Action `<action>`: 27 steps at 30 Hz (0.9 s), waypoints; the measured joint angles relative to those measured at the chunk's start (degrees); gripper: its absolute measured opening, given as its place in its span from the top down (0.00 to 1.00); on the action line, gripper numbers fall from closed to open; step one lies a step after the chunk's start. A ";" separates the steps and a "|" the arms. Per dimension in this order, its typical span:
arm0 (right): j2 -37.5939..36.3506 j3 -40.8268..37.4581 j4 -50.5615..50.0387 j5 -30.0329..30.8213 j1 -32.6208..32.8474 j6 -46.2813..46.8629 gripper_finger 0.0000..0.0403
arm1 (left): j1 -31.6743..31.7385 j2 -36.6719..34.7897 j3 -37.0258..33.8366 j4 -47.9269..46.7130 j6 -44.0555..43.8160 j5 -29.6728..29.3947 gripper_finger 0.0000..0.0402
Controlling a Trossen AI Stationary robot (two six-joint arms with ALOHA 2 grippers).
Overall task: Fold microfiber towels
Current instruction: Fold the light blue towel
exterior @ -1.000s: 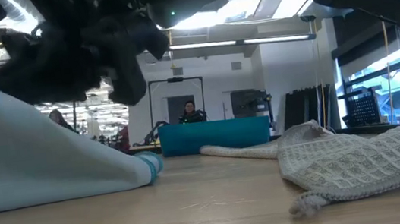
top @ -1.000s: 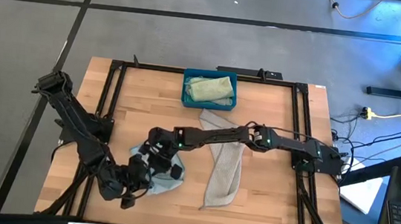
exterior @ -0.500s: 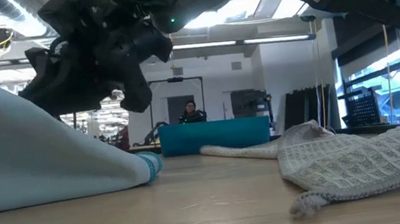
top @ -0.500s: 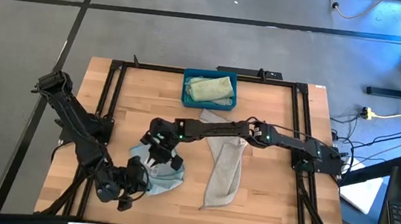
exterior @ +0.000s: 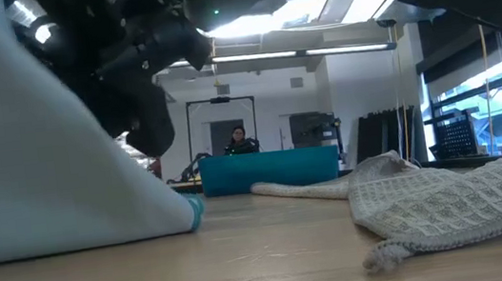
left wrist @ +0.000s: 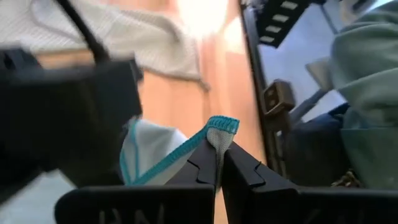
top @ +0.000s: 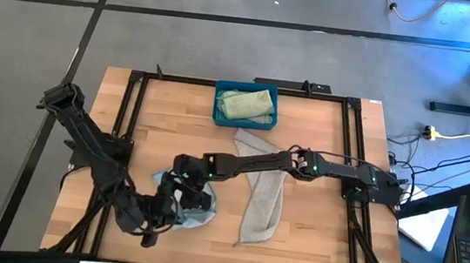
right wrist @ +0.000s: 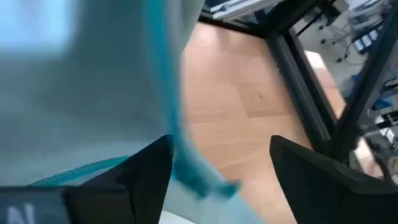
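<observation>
between the clamped left gripper (left wrist: 217,163) tips, a pale blue towel (top: 177,197) corner bunches, teal-edged; right gripper (right wrist: 221,165) spread wide below it.

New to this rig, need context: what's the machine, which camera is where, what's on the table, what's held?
Two dark robot arms work at a wooden table. One camera looks straight down, one sits at tabletop height, one rides on each wrist. On the table: a pale blue towel, a grey-beige towel, and a blue bin holding a pale green towel. The left claw is shut on the pale blue towel's teal-edged corner. The right claw stands open around another edge of it.
</observation>
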 joint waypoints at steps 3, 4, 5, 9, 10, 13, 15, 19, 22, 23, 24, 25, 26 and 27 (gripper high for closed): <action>0.00 0.00 -0.29 1.55 0.04 0.98 0.38 | 0.41 -0.68 -0.02 2.43 3.26 -0.01 1.00; 0.00 0.03 -0.64 1.43 0.01 0.96 0.40 | 0.41 -0.96 -0.04 3.05 3.81 -0.30 1.00; -0.02 0.07 -1.18 1.29 0.01 0.90 0.43 | 0.43 -1.22 -0.04 3.41 4.24 -0.32 1.00; -0.02 0.04 -4.93 1.24 -0.20 -0.29 0.54 | 0.30 -1.93 -0.09 3.40 4.66 -0.09 1.00; -0.02 0.04 -5.91 1.23 -0.20 -0.96 0.56 | 0.32 -1.94 -0.09 3.23 4.67 -0.03 1.00; -0.02 0.04 -7.78 1.59 -0.26 -2.32 0.66 | 0.34 -1.96 -0.09 3.14 4.67 -0.01 1.00; -0.02 0.04 -7.97 2.30 -0.35 -2.37 0.72 | 0.30 -1.96 -0.09 3.00 4.61 0.03 1.00; -0.02 0.04 -7.86 3.35 -0.88 -2.31 0.79 | 0.00 -1.96 -0.09 2.78 3.83 0.06 1.00; -0.02 0.04 -7.99 3.41 -1.48 -2.05 0.80 | -0.44 -1.96 -0.09 2.39 3.06 0.10 1.00; -0.02 0.04 -8.37 3.41 -1.64 -2.07 0.80 | -0.58 -1.96 -0.09 2.35 2.70 0.10 1.00; -0.02 0.04 -8.81 3.45 -1.80 -2.17 0.80 | -0.73 -1.96 -0.09 2.26 2.20 0.10 1.00; -0.02 0.04 -9.25 3.50 -1.92 -2.22 0.81 | -0.88 -1.96 -0.09 2.11 1.95 0.12 1.00; -0.02 0.04 -9.73 3.50 -2.04 -2.26 0.82 | -1.04 -1.96 -0.09 2.01 1.81 0.12 1.00; -0.02 0.04 -10.11 3.45 -2.26 -2.26 0.84 | -1.18 -1.96 -0.09 1.97 1.62 -0.02 1.00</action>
